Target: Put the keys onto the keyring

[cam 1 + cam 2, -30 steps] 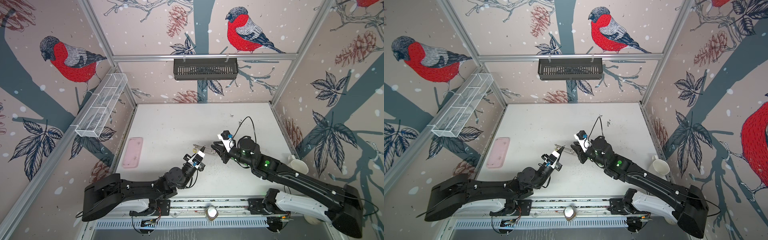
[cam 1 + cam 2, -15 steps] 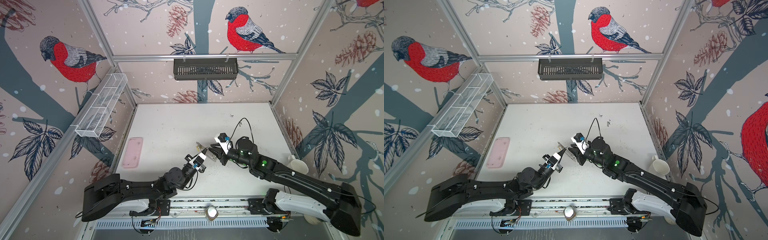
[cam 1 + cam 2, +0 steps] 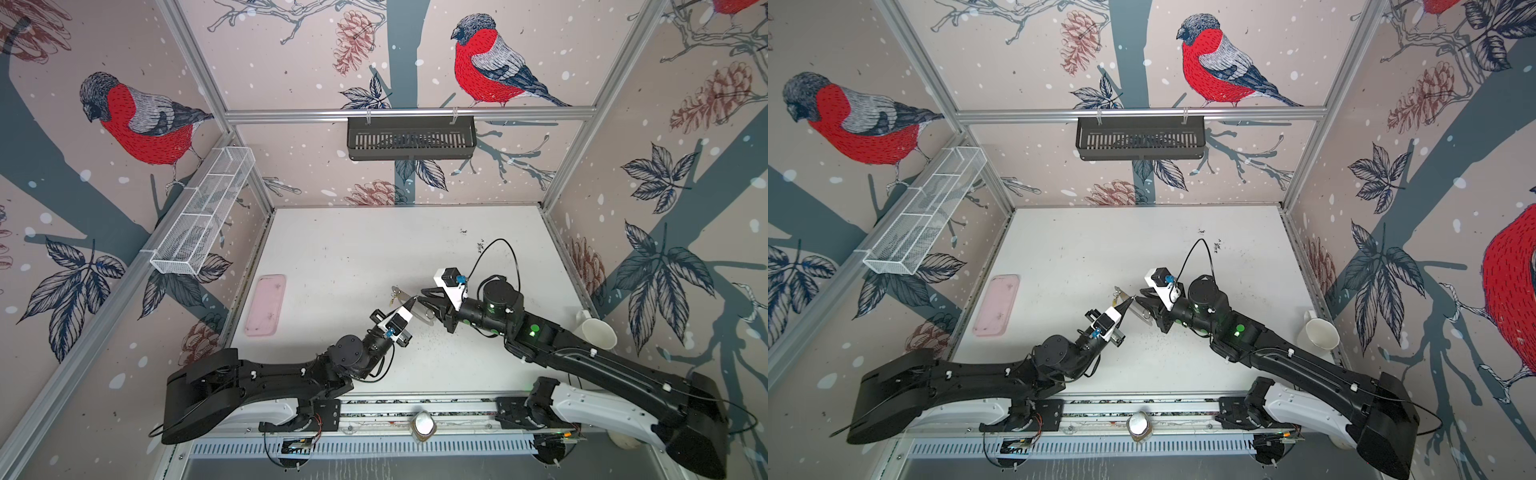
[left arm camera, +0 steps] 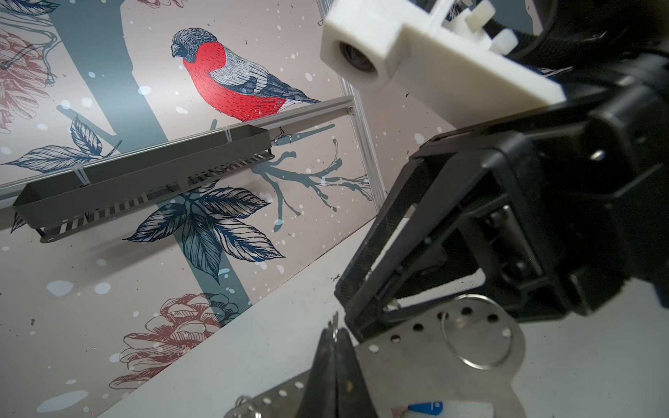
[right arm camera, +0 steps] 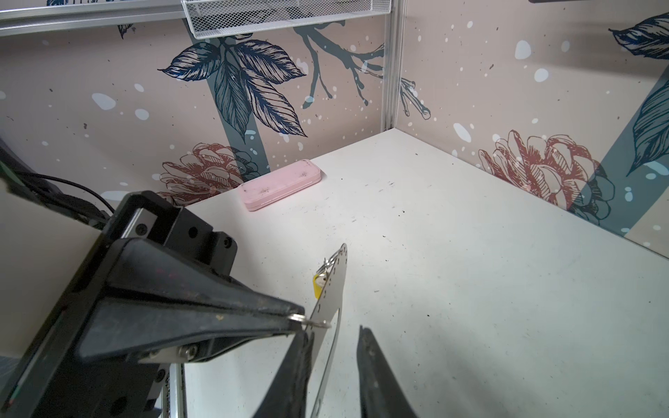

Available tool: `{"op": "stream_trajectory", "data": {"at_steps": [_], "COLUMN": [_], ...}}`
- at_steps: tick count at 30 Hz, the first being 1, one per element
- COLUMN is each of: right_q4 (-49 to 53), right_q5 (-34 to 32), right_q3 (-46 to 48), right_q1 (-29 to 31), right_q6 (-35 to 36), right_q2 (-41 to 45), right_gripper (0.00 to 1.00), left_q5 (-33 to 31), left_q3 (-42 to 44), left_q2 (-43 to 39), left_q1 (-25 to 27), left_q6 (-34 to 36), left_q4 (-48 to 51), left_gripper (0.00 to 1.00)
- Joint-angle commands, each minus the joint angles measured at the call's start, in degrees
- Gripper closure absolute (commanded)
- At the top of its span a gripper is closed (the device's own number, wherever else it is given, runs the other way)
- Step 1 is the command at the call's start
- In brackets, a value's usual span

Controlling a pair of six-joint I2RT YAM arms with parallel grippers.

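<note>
Threading stage, held mid-air above white desk (image 3: 353, 257). L claw (image 5: 298, 320), closed, pinches small silver split ring (image 5: 318, 323) at edge of flat grey metal keyring plate w/ oval cutout (image 4: 416, 362), prob. to work it through a hole. R claw (image 5: 335, 331) straddles plate edge-on, jaws part-open; whether it clamps cannot be told, prob. steadying. Yellow-tagged silver key (image 5: 318, 284) hangs on plate; blue-tagged silver key (image 4: 423, 407) shows beneath, attachment unclear.

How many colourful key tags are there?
2. The yellow tag hangs at the keyring's edge; the blue tag shows beside the keyring, near the left gripper. Others may be hidden.
</note>
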State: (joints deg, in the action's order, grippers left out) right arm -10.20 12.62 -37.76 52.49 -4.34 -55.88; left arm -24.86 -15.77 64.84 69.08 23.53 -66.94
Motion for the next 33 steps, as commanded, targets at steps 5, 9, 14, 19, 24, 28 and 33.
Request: {"op": "stream_trajectory", "data": {"at_steps": [5,9,14,19,24,28,33], "right_q4": [-2.2,-2.5,-3.5,-3.9,-3.9,-5.2,-6.5], "right_q5": [-0.3,-0.7,-0.7,0.6,1.7,3.3,3.4], "right_q3": [-0.3,-0.3,-0.1,-0.4,-0.2,0.7,1.3], "right_q1": [-0.3,-0.6,-0.8,-0.8,-0.8,-0.8,-0.8], "right_q6": [0.2,-0.1,-0.4,-0.5,-0.4,-0.5,-0.7], "right_q2": [-1.0,-1.1,-0.3,0.0,0.4,1.6,2.1], "right_gripper": [0.75,0.76,0.76,0.75,0.75,0.73,0.72], "left_q5": [3.0,4.6,6.4,6.7,7.0,6.8,7.3], "left_q3": [0.1,0.3,0.0,-0.2,-0.1,0.3,0.8], "left_q2": [-1.2,-2.2,-2.9,-2.6,-2.7,-3.2,-4.5], "left_q1": [0.0,0.0,0.0,0.0,0.0,0.0,0.0], "left_q6": [-1.4,-1.8,-2.3,-2.3,-2.4,-2.7,-3.2], "left_q4": [-2.0,-1.4,0.3,0.6,0.4,-0.3,-0.7], "left_gripper": [1.00,1.00,1.00,1.00,1.00,1.00,1.00]}}
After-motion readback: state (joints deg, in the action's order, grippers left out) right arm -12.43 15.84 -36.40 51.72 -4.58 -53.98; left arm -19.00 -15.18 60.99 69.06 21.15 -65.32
